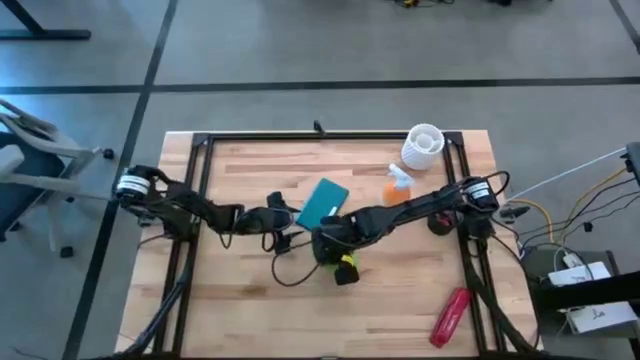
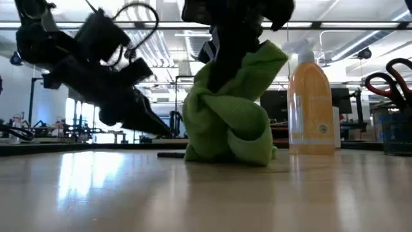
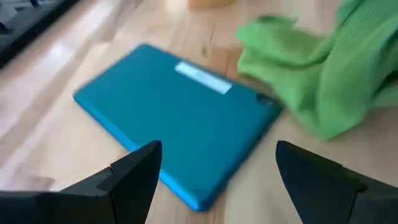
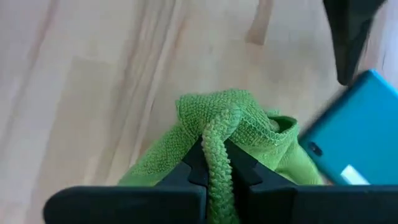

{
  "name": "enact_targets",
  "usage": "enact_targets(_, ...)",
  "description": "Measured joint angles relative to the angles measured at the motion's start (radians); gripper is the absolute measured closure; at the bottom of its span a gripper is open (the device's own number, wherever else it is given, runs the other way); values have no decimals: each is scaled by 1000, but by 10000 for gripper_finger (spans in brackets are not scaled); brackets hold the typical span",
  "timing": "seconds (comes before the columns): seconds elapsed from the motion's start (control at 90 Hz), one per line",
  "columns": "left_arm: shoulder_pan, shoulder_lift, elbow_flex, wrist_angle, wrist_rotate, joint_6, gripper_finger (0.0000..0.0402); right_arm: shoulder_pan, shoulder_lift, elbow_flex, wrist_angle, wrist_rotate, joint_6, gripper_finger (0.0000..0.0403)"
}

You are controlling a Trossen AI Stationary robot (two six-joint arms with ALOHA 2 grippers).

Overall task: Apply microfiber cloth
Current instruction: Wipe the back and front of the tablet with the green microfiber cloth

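I have the wooden table [image 1: 250, 320] with the teal tablet [image 1: 323, 203] lying flat near its middle, long axis slanting away from me, and my left gripper [image 3: 214, 180] hanging wide open just beside the tablet's near edge. My right gripper [image 4: 214, 163] is clamped on the lime-green microfiber cloth [image 2: 228, 116], whose bunched bottom touches the wood just beside the tablet. That makes the right arm the one to move the cloth over the wood beside the tablet, I'd say.
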Motion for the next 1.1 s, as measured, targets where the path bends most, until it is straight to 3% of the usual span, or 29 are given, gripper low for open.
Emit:
enact_targets(0.167, -16, -243, -44, -115, 0, -53, 108, -29, 0, -5, 198, -6, -39, 403)
enact_targets(0.322, -25, -449, -135, -108, 1, -69, 108, -36, 0, -50, 520, -131, -63, 403)
enact_targets(0.433, -24, -569, -190, -107, 0, -71, 108, -30, 30, -77, 699, -81, 9, 403)
enact_targets(0.544, -24, -629, -224, -104, -9, -101, 108, -7, 81, -80, 739, -64, 28, 403)
enact_targets(0.711, -22, -605, -231, -104, -19, -148, 108, 18, 96, -75, 737, -69, 13, 378)
enact_targets(0.9, 20, -494, -231, -16, -198, -148, 108, 12, 95, -73, 736, -94, 33, 281)
enact_targets(1.1, 105, -359, -225, 163, -74, -151, 110, 15, 111, -73, 805, -97, 51, 159)
